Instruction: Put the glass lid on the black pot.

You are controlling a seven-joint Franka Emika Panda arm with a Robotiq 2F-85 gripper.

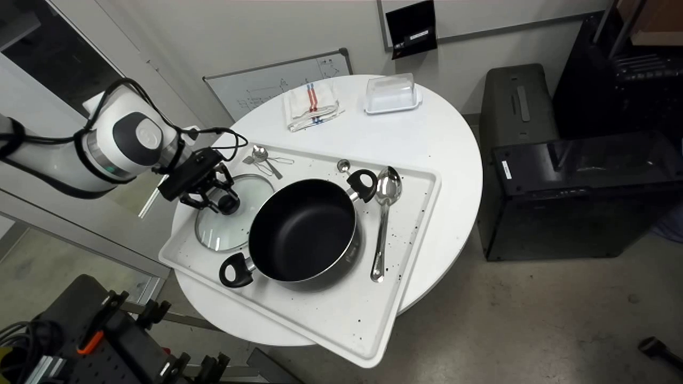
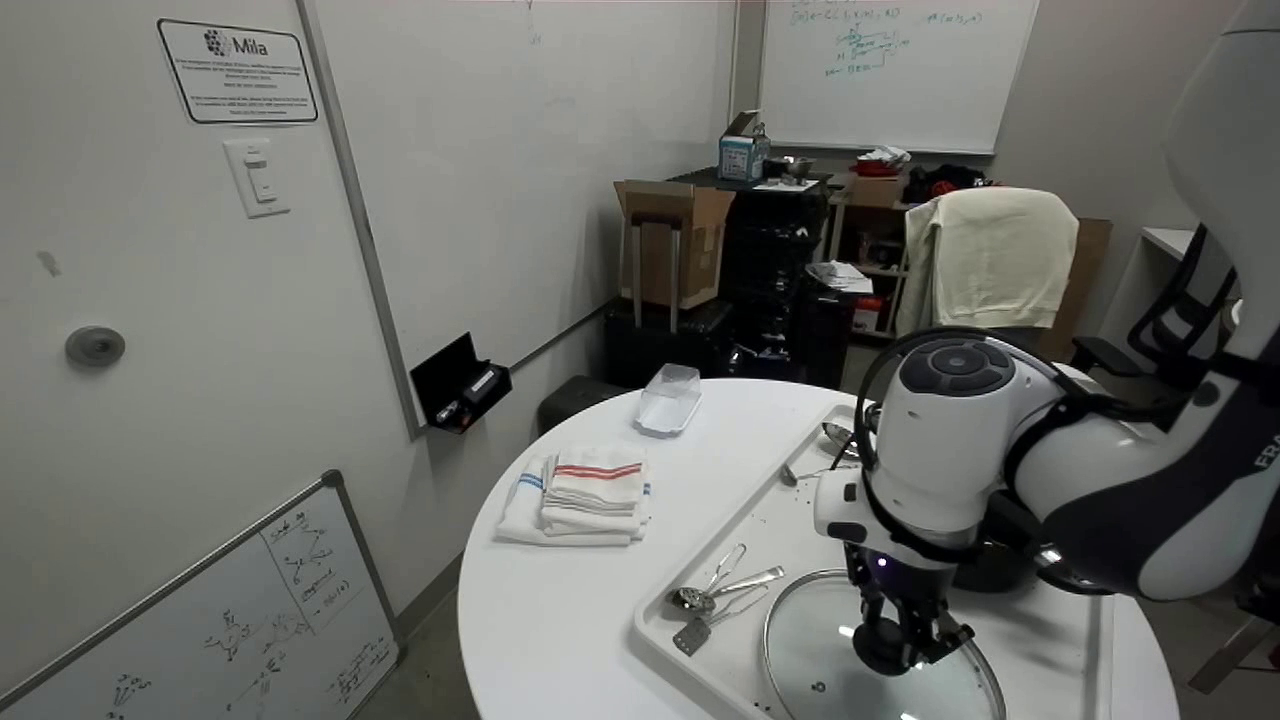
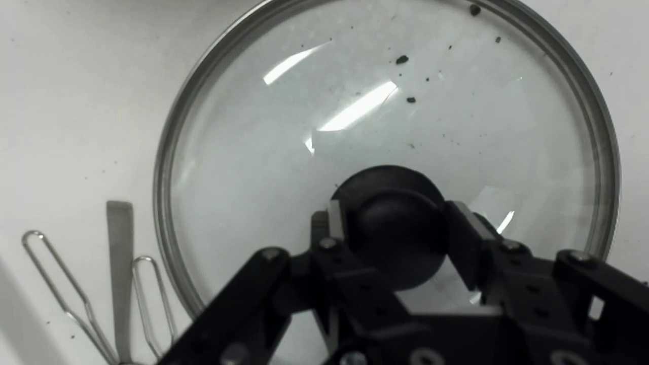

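Note:
The glass lid lies flat on the white tray or barely above it; I cannot tell which. It also shows in an exterior view and fills much of the wrist view. My gripper is over the lid's middle. In the wrist view its fingers sit against both sides of the round black knob, shut on it. The black pot stands upright and uncovered beside the lid, its two handles outward. In an exterior view the arm mostly hides the pot.
The white tray has a raised edge. A large metal spoon lies beyond the pot. Small utensils lie close to the lid's rim. Folded towels and a clear-covered dish are on the round table.

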